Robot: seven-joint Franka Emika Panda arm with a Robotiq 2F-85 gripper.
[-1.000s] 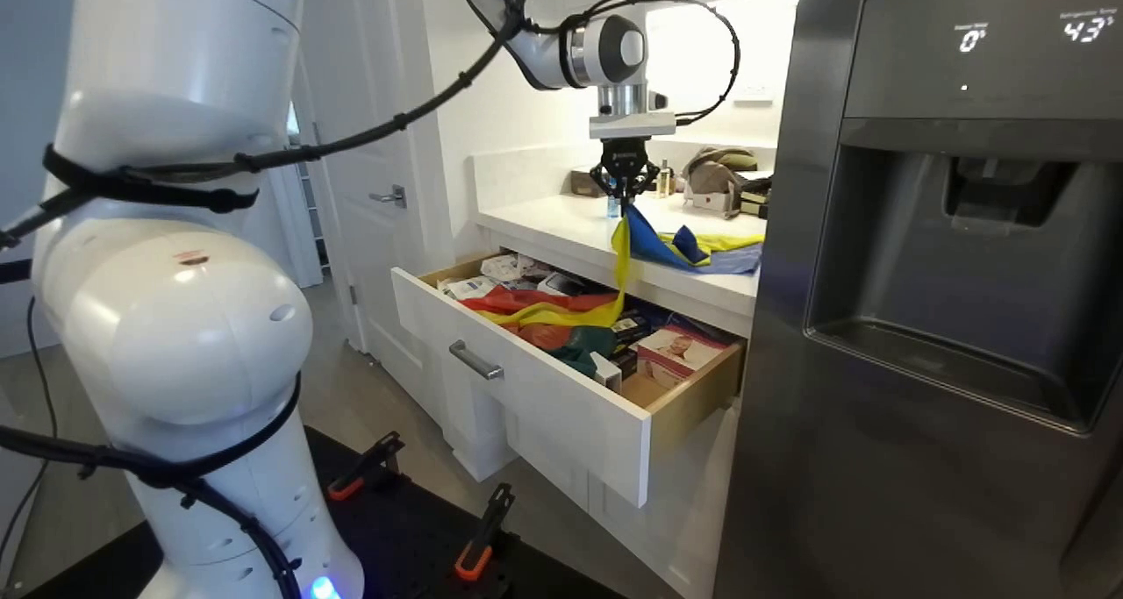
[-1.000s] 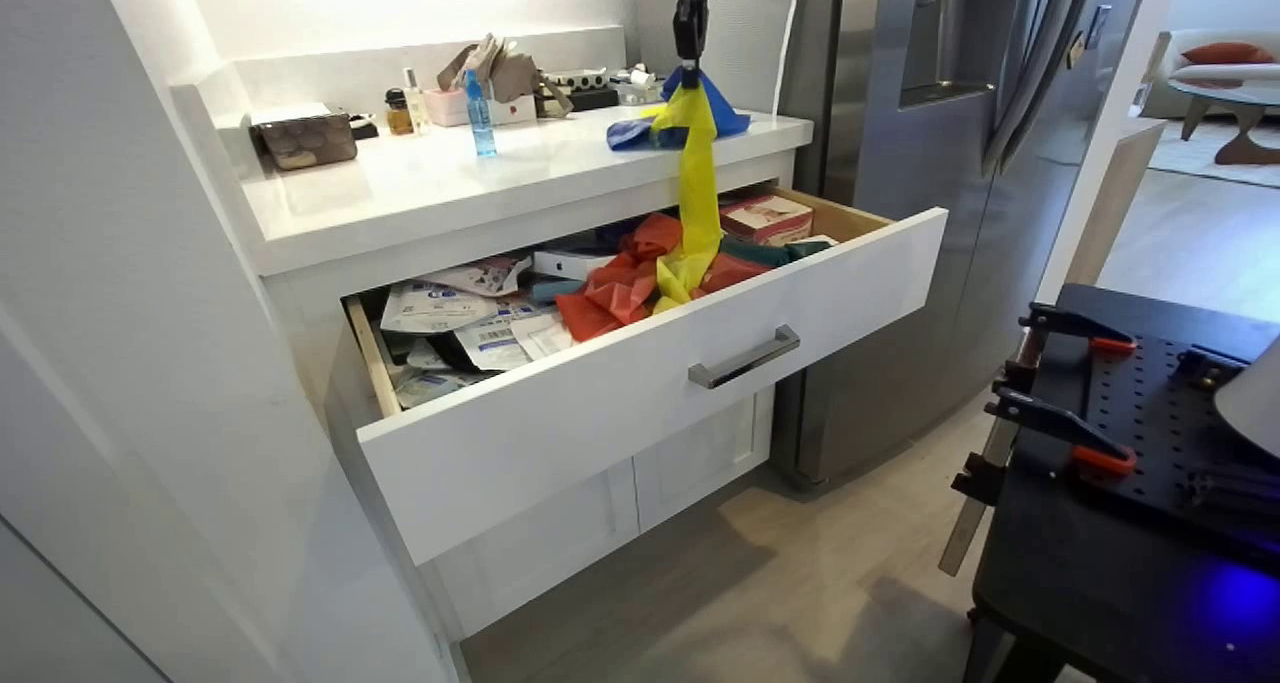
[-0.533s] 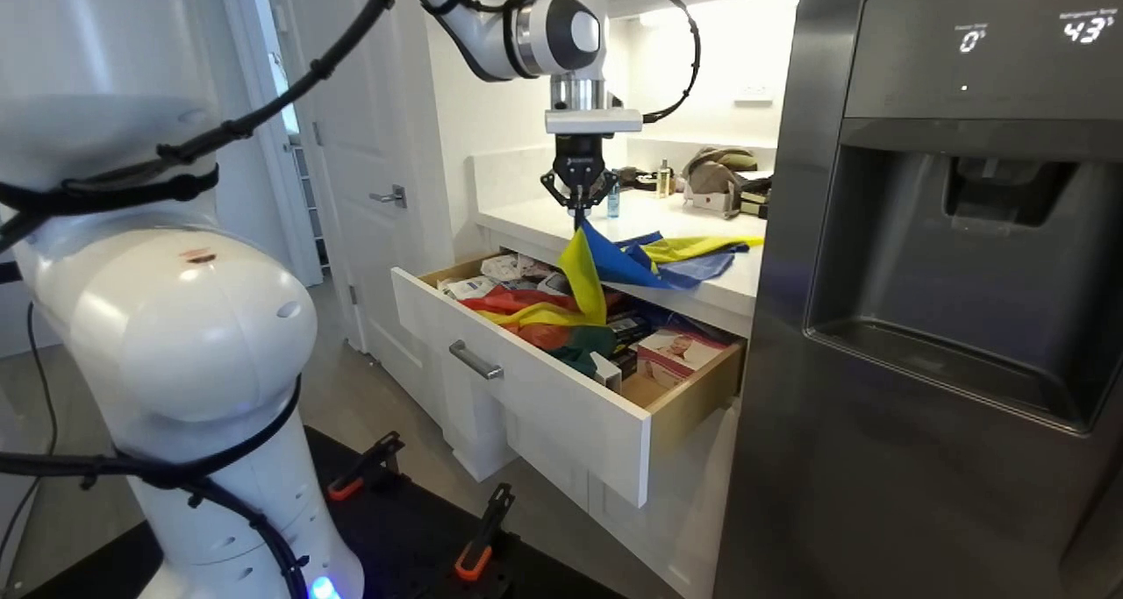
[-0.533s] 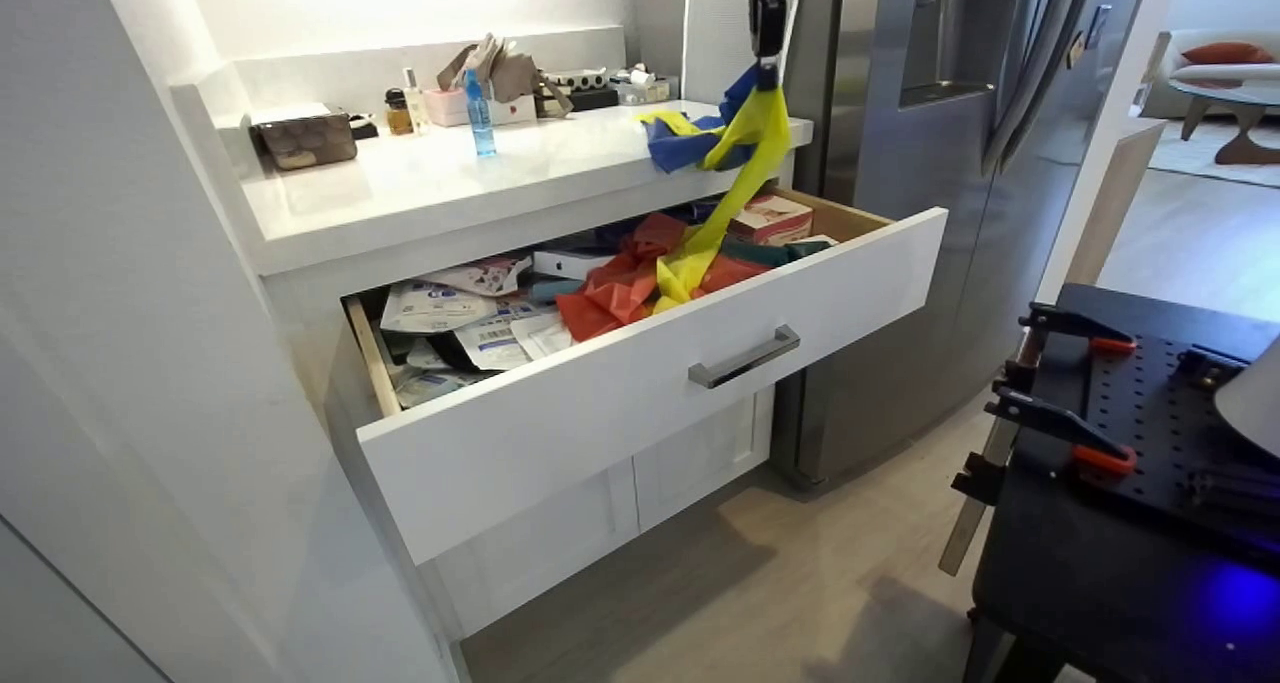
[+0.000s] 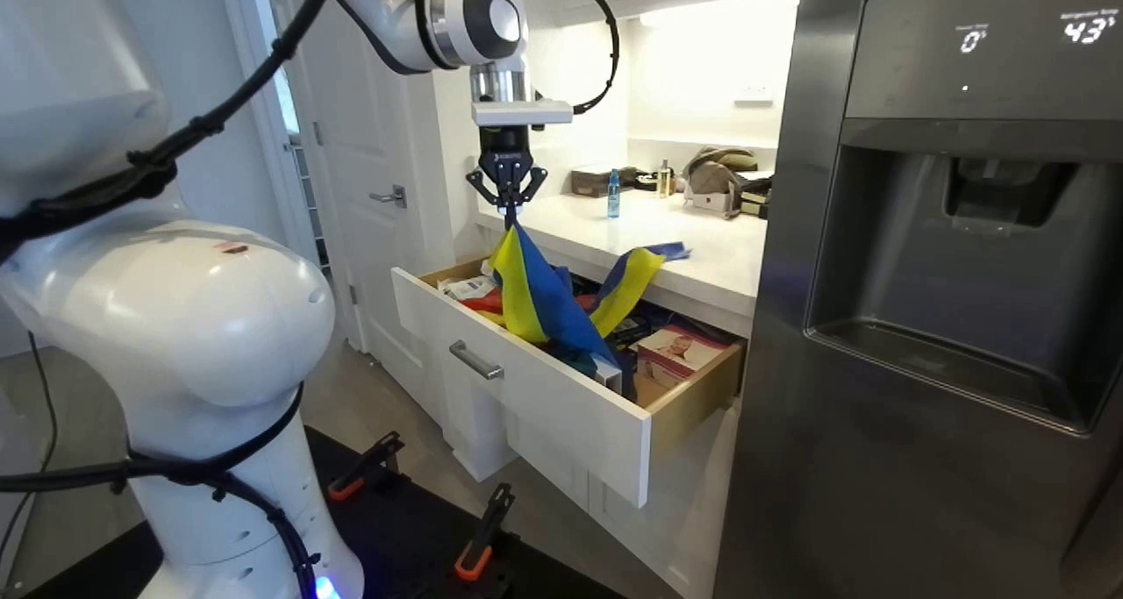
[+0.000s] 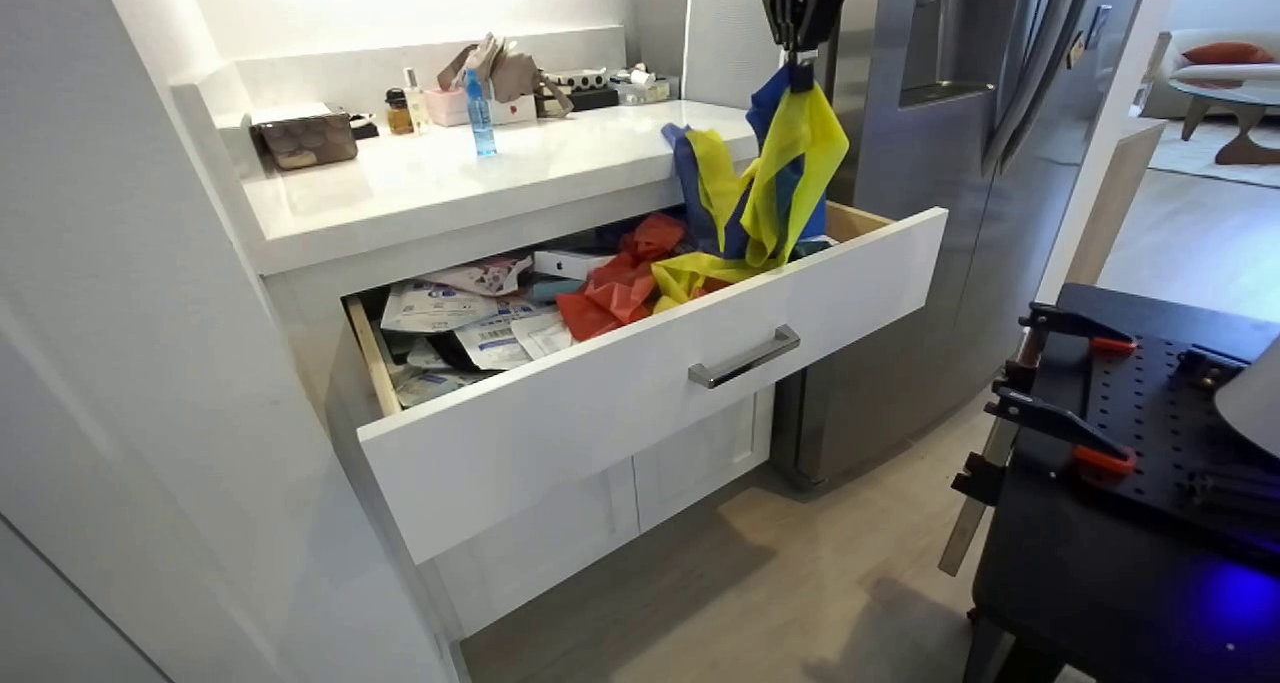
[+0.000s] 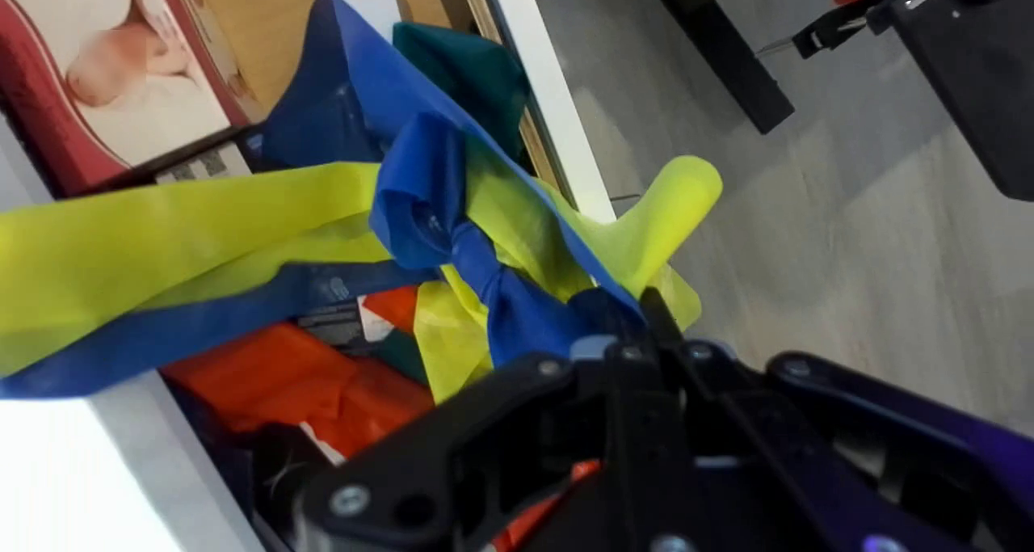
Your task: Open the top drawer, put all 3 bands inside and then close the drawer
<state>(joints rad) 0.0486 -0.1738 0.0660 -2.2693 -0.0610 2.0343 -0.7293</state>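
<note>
Red band (image 5: pixel 483 303) partly hidden behind yellow band (image 5: pixel 519 292)

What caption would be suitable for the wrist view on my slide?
The gripper pinches blue and yellow bands over the open drawer.

Your black, two-fingered gripper (image 5: pixel 511 220) has small pale lettering. You've a bright yellow, flat, floppy band (image 5: pixel 518 292) & a royal blue, flat, floppy band (image 5: pixel 557 299), each a solid shade; you also see a red-orange, crumpled, floppy band (image 6: pixel 620 288) + a dk green, bunched strip (image 7: pixel 464 67). Your white, wide, flat-fronted top drawer (image 6: pixel 600 423) has lt wood sides (image 5: pixel 702 395) & a silver bar handle (image 6: pixel 745 359). The rectangular cardboard box (image 5: pixel 684 352) is red & wht w/ a photo print. You've a glossy wht table (image 6: pixel 400 188), a slim, see-thru blue bottle (image 6: pixel 480 118), a dk grey, tall metal fridge (image 5: pixel 816 476) w/ wht digits (image 5: pixel 1088 31) & a flat, blk pegboard (image 6: pixel 1150 393) dotted w/ holes.
</note>
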